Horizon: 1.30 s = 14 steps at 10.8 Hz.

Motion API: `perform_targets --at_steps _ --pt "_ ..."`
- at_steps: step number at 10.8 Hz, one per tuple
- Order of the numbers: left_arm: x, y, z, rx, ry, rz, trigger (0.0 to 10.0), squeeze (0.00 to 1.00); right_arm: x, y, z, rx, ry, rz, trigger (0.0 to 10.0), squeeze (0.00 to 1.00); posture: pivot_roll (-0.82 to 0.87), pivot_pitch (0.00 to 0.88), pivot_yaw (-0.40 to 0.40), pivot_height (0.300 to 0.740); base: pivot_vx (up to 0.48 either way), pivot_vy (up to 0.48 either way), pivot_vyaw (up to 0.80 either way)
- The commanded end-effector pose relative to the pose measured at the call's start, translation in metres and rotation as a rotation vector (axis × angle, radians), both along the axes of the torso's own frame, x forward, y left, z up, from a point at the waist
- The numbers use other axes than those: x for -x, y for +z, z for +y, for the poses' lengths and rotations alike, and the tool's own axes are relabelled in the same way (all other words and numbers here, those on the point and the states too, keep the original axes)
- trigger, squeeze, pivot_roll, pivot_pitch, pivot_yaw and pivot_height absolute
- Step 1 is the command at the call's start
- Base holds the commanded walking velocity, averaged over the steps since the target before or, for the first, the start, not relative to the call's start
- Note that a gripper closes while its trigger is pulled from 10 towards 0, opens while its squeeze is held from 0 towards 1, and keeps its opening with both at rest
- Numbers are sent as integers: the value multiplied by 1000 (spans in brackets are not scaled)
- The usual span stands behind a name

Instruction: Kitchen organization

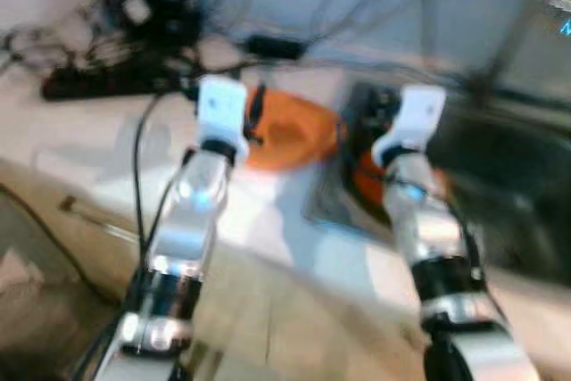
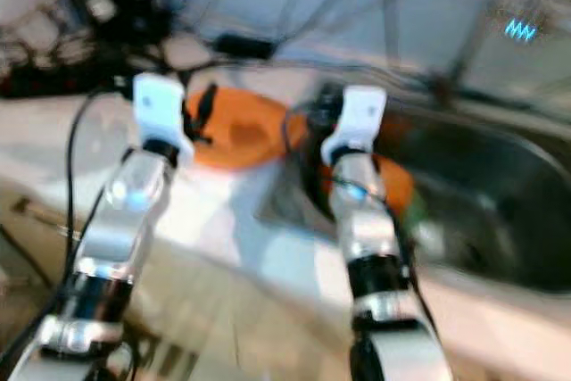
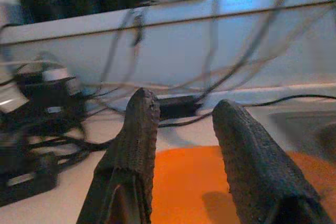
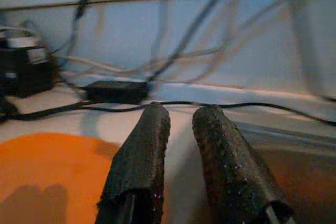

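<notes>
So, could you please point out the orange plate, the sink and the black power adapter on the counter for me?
orange plate (image 1: 290, 136), left eye view, on its bare middle.
sink (image 2: 500, 185), right eye view, on its inner wall.
black power adapter (image 4: 116, 91), right wrist view, on its top face.

Arms (image 1: 192, 211): polished silver metal, glossy, with white plastic wrist housings.
Left end effector (image 3: 181, 124): black fingers, rough pebbled matt surface.
Right end effector (image 4: 181, 124): same coarse black texture.
Plate (image 1: 290, 136): smooth orange plastic, soft sheen.
Sink (image 2: 500, 194): brushed steel, dull gleam.
Desk (image 1: 89, 149): pale, smooth, lightly reflective.
Cables (image 3: 210, 51): black rubbery sheathing.
</notes>
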<state>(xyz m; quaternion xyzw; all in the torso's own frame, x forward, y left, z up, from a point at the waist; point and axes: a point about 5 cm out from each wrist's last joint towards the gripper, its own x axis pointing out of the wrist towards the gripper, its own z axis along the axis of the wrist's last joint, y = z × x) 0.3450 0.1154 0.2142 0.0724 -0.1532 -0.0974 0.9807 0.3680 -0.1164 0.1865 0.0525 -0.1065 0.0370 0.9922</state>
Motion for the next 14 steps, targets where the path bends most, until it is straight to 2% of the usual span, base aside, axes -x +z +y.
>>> perform_targets --at_steps 1,4,6,8,9,10,12,14 --pt "1 3 1 4 -6 -9 10000 0 0 1 4 -6 12 -2 10000 0 231 40 -39 740 0 0 0" --pt "3 3 -3 11 -28 0 10000 0 1 1 4 -12 11 -3 10000 0 230 42 -34 740 0 0 0" --pt "7 0 -6 20 -109 46 10000 0 2 -2 6 -15 11 3 10000 0 232 36 -27 740 0 0 0" --pt "9 -4 -8 -23 -196 117 10000 0 2 -3 7 -17 12 6 10000 0 240 26 -26 740 0 0 0" --pt "9 -6 -3 -47 -217 157 10000 0 2 -3 9 -18 16 8 10000 0 243 21 -25 740 0 0 0" --pt "2 -2 7 -19 -213 219 10000 0 2 -4 14 -22 30 12 10000 0 249 14 -21 740 0 0 0" --pt "-15 6 21 102 -173 358 10000 0 1 -2 15 -22 35 8 10000 0 249 14 -15 740 0 0 0" --pt "-22 -7 18 189 -219 513 10000 0 1 -2 13 -21 26 6 10000 0 240 23 -7 740 0 0 0"
